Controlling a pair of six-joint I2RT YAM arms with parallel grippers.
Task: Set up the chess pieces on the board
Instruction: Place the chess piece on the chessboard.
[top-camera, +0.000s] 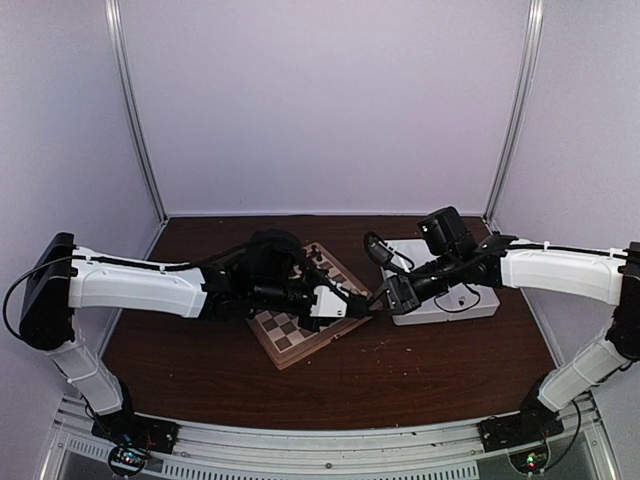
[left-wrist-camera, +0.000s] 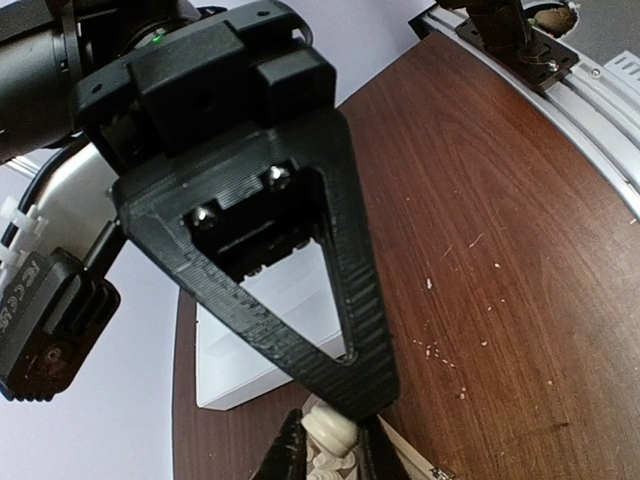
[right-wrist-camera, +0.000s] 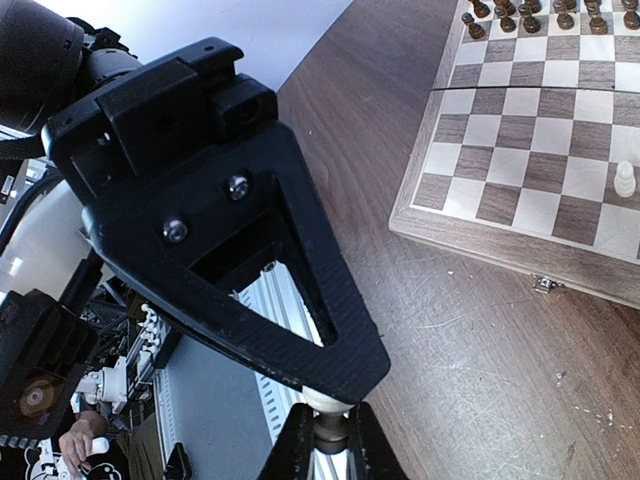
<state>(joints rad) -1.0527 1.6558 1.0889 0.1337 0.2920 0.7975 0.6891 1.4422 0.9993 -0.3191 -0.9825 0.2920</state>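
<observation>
The board (top-camera: 300, 335) lies mid-table, its rim also showing in the right wrist view (right-wrist-camera: 480, 235). Both grippers meet just off its right edge. My left gripper (top-camera: 362, 308) (left-wrist-camera: 330, 442) has its fingers on either side of a cream chess piece (left-wrist-camera: 335, 430). My right gripper (top-camera: 382, 304) (right-wrist-camera: 330, 442) is shut on the same chess piece (right-wrist-camera: 328, 402) from the other side. Each wrist view is largely filled by the other gripper's black triangular finger (left-wrist-camera: 355, 300) (right-wrist-camera: 350, 365). Several cream pieces stand on the board.
Dark chess figures (right-wrist-camera: 520, 15) (top-camera: 318, 255) line the board's far rows. A white tray (top-camera: 445, 300) (left-wrist-camera: 260, 330) sits right of the board, under the right arm. Small crumbs (left-wrist-camera: 435, 350) dot the brown table. An aluminium rail (top-camera: 330, 450) runs along the near edge.
</observation>
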